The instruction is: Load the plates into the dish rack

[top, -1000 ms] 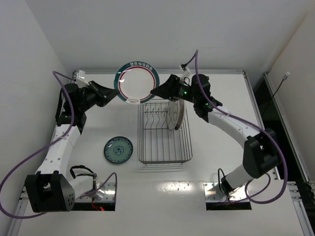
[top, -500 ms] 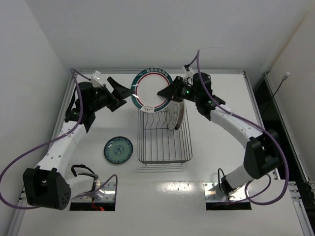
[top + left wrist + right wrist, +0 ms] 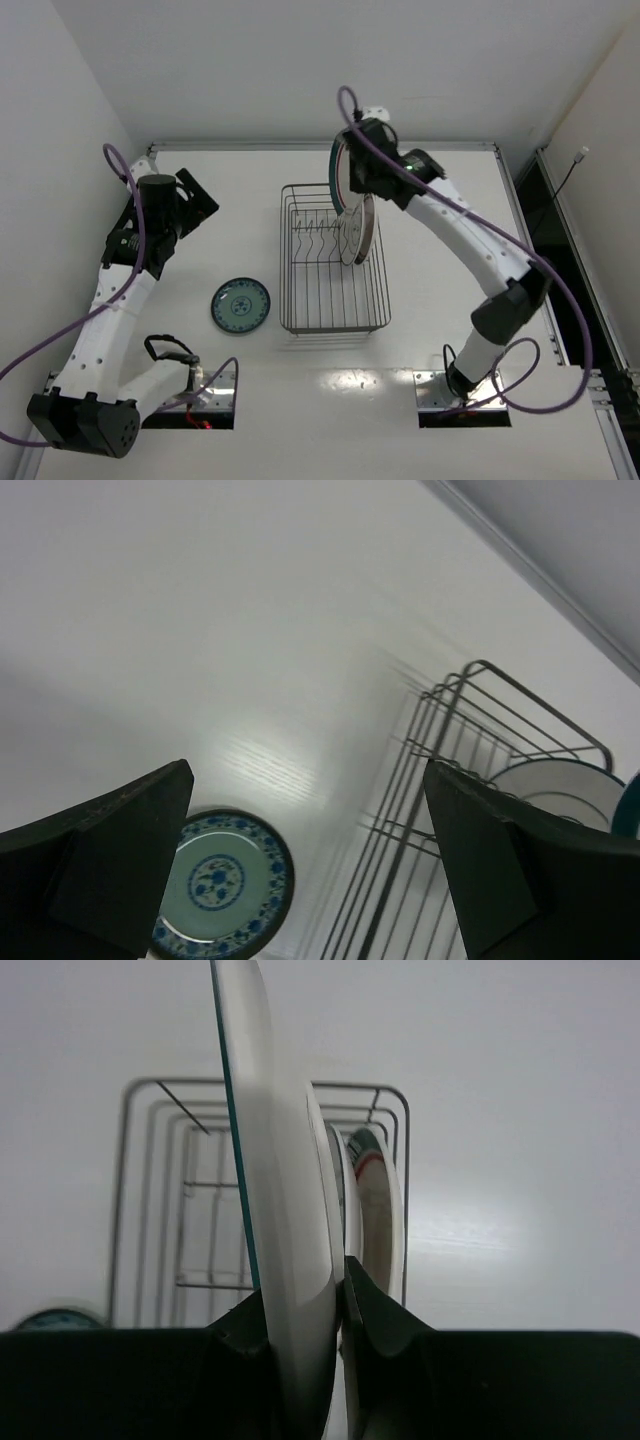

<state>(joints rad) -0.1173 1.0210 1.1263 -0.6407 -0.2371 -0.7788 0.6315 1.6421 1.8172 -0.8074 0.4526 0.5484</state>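
Having let go, left claw (image 3: 307,775) gapes; right claw (image 3: 300,1310) alone clamps the banded plate (image 3: 285,1160).

Two white robot arms, the left arm (image 3: 112,300) and the right arm (image 3: 468,238), show black joints and blocky black bases (image 3: 88,425). Purple cables (image 3: 586,345) loop along each. A green light (image 3: 407,165) glows on the right arm, and the fingers (image 3: 95,855) are matt black.

Edge-on, the held plate (image 3: 275,1160) is cut off by the right wrist view's top edge.
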